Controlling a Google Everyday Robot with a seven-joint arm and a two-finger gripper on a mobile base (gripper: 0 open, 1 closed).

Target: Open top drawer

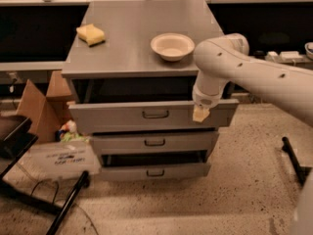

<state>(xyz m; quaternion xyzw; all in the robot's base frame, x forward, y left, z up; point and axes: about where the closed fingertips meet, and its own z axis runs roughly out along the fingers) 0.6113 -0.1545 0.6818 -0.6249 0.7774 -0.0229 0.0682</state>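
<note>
The top drawer (117, 116), uppermost of three, juts partly out beneath the cabinet top (132, 38). The gripper (200, 114) hangs against its front, right of the black handle (155, 114); whether it is clenched cannot be told. Its arm (254, 77) is cut off at the right edge.
</note>
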